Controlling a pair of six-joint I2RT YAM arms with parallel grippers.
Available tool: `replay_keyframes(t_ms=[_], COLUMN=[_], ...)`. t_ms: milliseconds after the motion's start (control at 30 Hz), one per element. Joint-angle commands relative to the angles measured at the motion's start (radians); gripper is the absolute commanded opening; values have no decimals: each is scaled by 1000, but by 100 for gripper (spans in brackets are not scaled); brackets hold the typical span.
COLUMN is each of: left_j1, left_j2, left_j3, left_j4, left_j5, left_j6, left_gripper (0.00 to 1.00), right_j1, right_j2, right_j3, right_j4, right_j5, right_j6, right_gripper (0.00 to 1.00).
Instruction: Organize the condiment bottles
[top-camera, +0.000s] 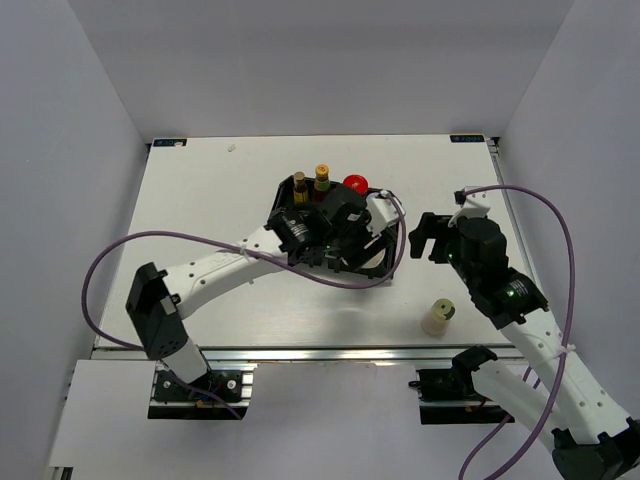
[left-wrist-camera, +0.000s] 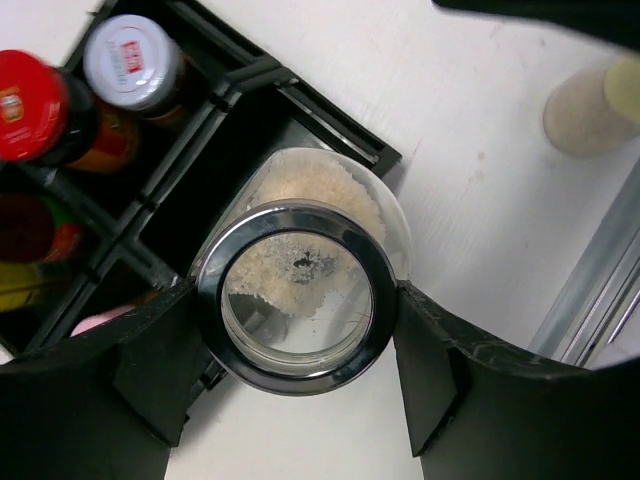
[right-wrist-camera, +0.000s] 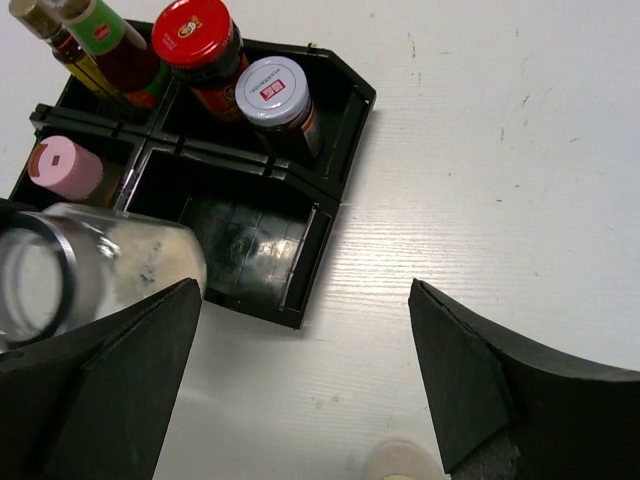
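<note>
My left gripper (left-wrist-camera: 297, 350) is shut on the clear glass jar (left-wrist-camera: 300, 290), gripping its shiny metal rim. The jar is tilted over the near edge of the black tray (left-wrist-camera: 330, 125) and holds pale grains. In the right wrist view the tray (right-wrist-camera: 300, 290) holds two slim dark bottles (right-wrist-camera: 100, 30), the red-lidded jar (right-wrist-camera: 197, 32), the silver-lidded jar (right-wrist-camera: 272, 90) and the pink-capped bottle (right-wrist-camera: 62, 165). Its near right compartment is empty. My right gripper (right-wrist-camera: 300, 370) is open and empty above the table, right of the tray. The cream bottle (top-camera: 437, 317) stands alone near the front edge.
The left arm (top-camera: 230, 265) lies across the table's middle and hides most of the tray from above. A purple cable (top-camera: 390, 270) loops by the tray. The metal front rail (top-camera: 330, 352) runs close in front of the cream bottle.
</note>
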Motion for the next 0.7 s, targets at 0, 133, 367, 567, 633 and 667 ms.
replay_keyframes(t_ms=[0,133,367,567,633,667], left_j1=[59,127,135,146,158,164], left_j2=[12,49,119,155,176,185], left_j3=[64,75,142,213,235,247], left_j4=[17,8,-72,-146,-158,-182], left_j5=[115,302,385,419,425,433], left_j6=[151,303,492,549,553,559], left_gripper=[0,0,0,0,0,0], right_j1=[-2,-4,-2,-2,-2,-2], right_j2=[-22,-16,-17,-4,0,0], right_j3=[-5,-10,-13,-13,-12,-13], right_j4=[57,57,65,72,72,71], right_j5=[39,39,36,33,34,37], right_j6=[14,12,8,2,-1,-1], right_gripper=[89,89,89,89,89,89])
